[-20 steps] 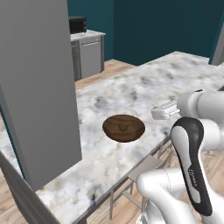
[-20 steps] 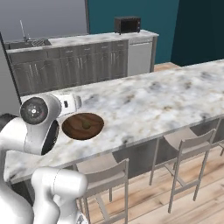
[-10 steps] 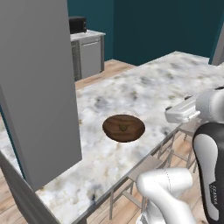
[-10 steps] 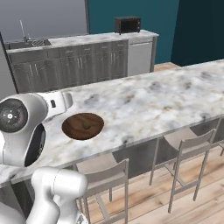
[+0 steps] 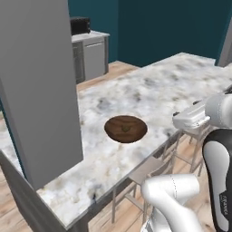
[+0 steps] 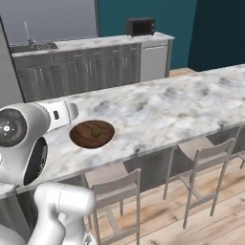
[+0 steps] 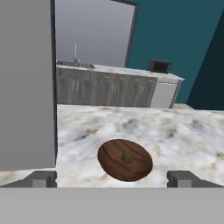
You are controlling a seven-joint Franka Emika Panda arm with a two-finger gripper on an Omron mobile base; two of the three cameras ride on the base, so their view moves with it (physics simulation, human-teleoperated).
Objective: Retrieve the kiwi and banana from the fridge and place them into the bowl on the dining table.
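At nine o'clock in the hand view stands a tall grey panel (image 7: 26,83), seemingly a fridge side or door, rising at the table's near corner. Moving right, the dining table (image 7: 183,131) spreads its speckled marble top, and just below centre sits the dark wooden bowl (image 7: 125,159) with the kiwi (image 7: 127,157) resting inside it, a small olive-green lump near the bowl's middle. The gripper (image 7: 112,179) hangs at six o'clock of that view with its jaws spread wide and nothing between them; the bowl lies beyond the fingertips (image 7: 181,178), apart from them. In the left base view the bowl (image 5: 126,128) sits near the table's front edge, with the hand off at three o'clock of it, over the table edge. Farther right, at one o'clock in the hand view, a dark microwave (image 7: 159,66) stands on the grey cabinets (image 7: 105,89). The kiwi's half of the job looks done, judging by where it lies. No banana can be seen in the bowl, so the step in hand is most likely the turn toward the fridge for it. That calls for clearing the arm from the table, bringing the base round to the fridge shelves, and keeping the jaws wide for the longer fruit.
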